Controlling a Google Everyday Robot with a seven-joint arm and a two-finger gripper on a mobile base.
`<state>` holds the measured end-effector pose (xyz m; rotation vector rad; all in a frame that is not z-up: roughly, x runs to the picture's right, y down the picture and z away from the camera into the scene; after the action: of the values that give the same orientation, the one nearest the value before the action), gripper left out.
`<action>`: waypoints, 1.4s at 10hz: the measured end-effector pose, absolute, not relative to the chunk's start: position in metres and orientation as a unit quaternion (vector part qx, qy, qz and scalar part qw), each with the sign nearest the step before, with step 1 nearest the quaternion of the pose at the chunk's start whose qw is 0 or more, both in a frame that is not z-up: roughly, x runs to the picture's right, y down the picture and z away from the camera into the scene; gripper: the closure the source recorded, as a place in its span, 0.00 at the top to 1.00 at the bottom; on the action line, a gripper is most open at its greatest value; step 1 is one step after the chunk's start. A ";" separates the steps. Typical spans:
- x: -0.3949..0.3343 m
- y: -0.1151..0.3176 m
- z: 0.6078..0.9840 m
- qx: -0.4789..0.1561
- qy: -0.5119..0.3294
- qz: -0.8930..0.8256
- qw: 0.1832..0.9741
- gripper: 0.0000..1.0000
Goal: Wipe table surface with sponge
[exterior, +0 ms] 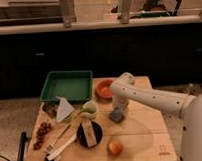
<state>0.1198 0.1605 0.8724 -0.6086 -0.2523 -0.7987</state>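
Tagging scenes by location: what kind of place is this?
Probably a kitchen or canteen mock-up: a long dark counter runs behind a small wooden table set with an orange bowl, a green tray and fruit. The gripper is down on the sponge mid-table.

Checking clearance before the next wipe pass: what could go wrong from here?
1. The tool is down at the sponge on the table surface. The orange bowl sits close behind it, so a stroke away from the camera could bump it.
2. The green cup and black plate lie just beside the sponge; a sideways sweep may push them.
3. The orange fruit near the front edge could roll off if nudged.
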 end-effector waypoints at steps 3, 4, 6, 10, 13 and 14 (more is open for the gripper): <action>0.125 0.186 0.851 -0.300 -0.130 -0.408 0.852 0.00; 0.131 0.190 0.849 -0.303 -0.128 -0.410 0.851 0.00; 0.158 0.197 0.846 -0.318 -0.114 -0.403 0.850 0.00; 0.189 0.192 0.853 -0.328 -0.084 -0.368 0.866 0.00; 0.188 0.175 0.872 -0.318 -0.071 -0.350 0.878 0.00; 0.181 0.169 0.877 -0.312 -0.072 -0.350 0.880 0.00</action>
<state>0.1810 0.1695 0.8772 -0.6505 -0.1509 -0.7293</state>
